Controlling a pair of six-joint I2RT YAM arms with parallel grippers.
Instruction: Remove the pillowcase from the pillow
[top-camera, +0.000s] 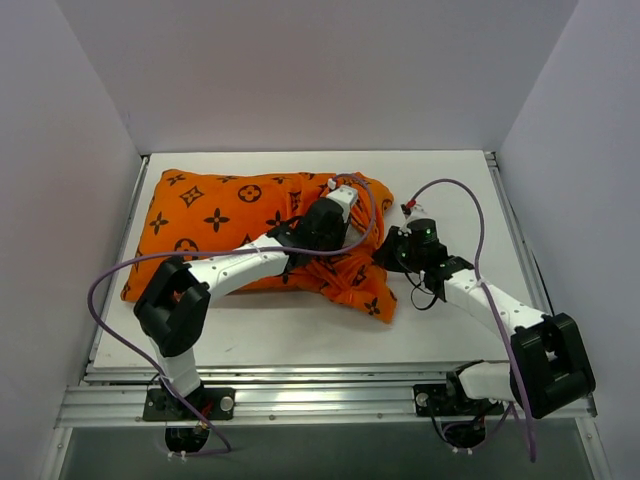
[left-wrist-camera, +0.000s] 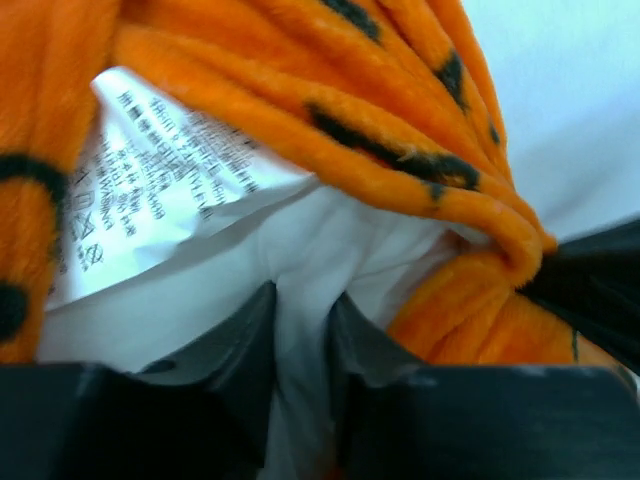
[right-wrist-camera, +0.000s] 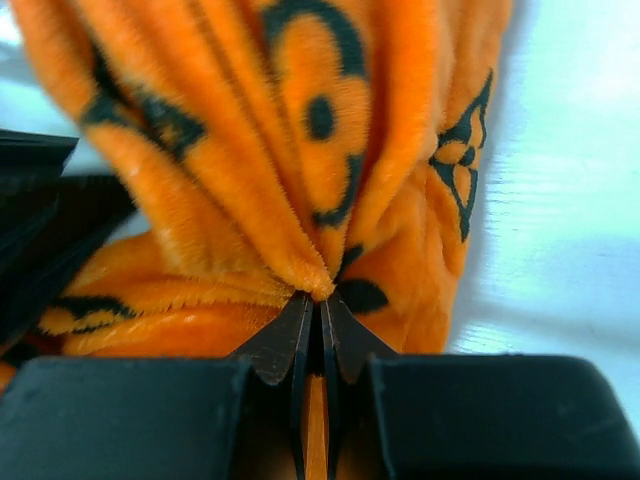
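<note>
One pillowcase (top-camera: 215, 220) covers one pillow (left-wrist-camera: 300, 240) on a white table (top-camera: 300, 330) between white walls (top-camera: 320, 70). The right gripper (right-wrist-camera: 320, 302) clamps pillowcase folds; the left gripper (left-wrist-camera: 303, 305) seemingly pinches the pillow's cloth.

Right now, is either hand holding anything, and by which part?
The right hand pinches a bunched fold of the pillowcase at its open end. The left hand grips a fold of the white pillow beside its tag.

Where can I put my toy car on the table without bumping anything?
Bare table lies in front of the pillowcase, between the arm bases, and at the far right corner. It's crowded where the left pincer and right pincer meet at its bunched right end.
</note>
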